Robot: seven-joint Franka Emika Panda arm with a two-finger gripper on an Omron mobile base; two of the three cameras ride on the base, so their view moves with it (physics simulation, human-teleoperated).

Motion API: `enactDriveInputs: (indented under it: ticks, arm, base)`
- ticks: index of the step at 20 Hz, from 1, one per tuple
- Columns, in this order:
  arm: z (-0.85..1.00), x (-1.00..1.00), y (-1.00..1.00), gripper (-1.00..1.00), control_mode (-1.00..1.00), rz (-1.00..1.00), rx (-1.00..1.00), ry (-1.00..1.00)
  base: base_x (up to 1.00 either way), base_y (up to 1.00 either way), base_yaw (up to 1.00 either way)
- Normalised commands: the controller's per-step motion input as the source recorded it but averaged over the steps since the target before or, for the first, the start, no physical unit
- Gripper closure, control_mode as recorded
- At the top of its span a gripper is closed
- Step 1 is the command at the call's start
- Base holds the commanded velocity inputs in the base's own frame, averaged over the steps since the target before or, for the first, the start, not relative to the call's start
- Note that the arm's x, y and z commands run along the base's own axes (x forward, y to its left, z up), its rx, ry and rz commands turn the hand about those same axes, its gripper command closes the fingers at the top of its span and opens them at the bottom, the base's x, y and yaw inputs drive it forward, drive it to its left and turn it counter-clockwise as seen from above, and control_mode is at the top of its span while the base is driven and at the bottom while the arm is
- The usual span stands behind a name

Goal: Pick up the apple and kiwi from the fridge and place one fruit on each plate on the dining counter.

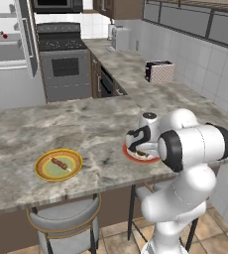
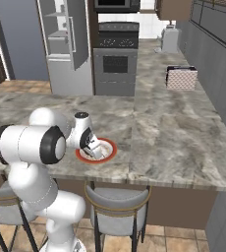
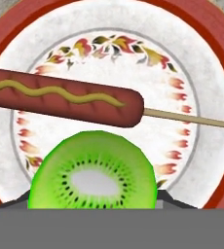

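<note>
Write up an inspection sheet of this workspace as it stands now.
Surface: dining counter, marbled stone.
Job's things: kiwi between the fingertips, over the red-rimmed plate; yellow plate without fruit; apple on a shelf of the fridge.
Clutter: a sausage on a stick on the red-rimmed plate, another on the yellow one.
Grippers: gripper shut on kiwi.
Cables: nothing seen.
Surroundings: stove, toaster, stools.

The arm bends low, its end effector (image 2: 96, 151) pointing down, jaws clamped.
</note>
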Motion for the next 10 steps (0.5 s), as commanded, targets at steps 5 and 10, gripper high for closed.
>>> enactDriveInputs:
  ticks: [5, 10]
  arm:
    - [-0.16, 0.01, 0.0, 1.0, -1.0, 0.0, 0.0, 0.0]
    - [-0.12, 0.0, 0.0, -1.0, -1.0, 0.0, 0.0, 0.0]
  base:
    - [0.0, 0.0, 0.0]
    - [0.0, 0.0, 0.0]
